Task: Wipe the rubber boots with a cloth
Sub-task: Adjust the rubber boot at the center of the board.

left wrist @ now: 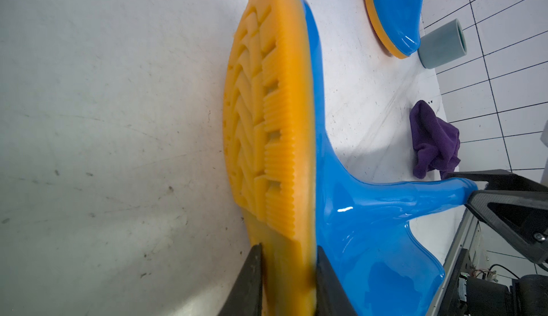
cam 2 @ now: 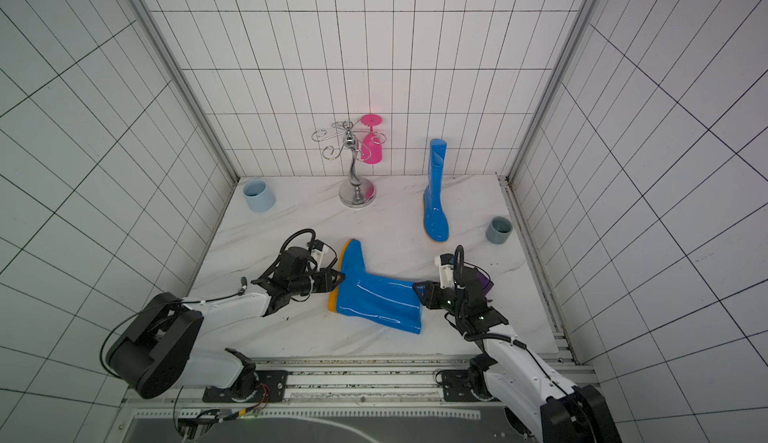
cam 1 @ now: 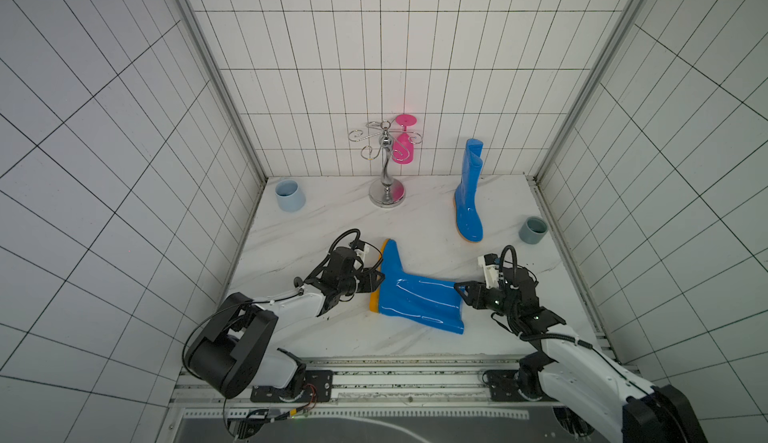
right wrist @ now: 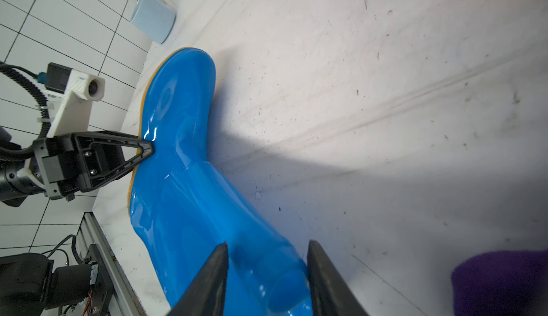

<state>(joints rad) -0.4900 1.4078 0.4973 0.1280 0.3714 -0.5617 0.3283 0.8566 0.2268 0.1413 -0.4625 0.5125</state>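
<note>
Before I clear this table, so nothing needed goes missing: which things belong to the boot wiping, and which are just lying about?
Job: lying boot, standing boot, purple cloth.
Lying about: light-blue cup, grey cup, chrome stand, pink glass.

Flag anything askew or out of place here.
One glossy blue rubber boot with an orange sole lies on its side, left tool clamped on its sole edge; its mate stands upright farther back. The crumpled dark-purple cloth lies loose, unheld.

A robot lab cell: white tiled walls (cam 1: 332, 66), marble-look tabletop (cam 1: 316, 220), aluminium frame rails (cam 1: 415, 372).
</note>
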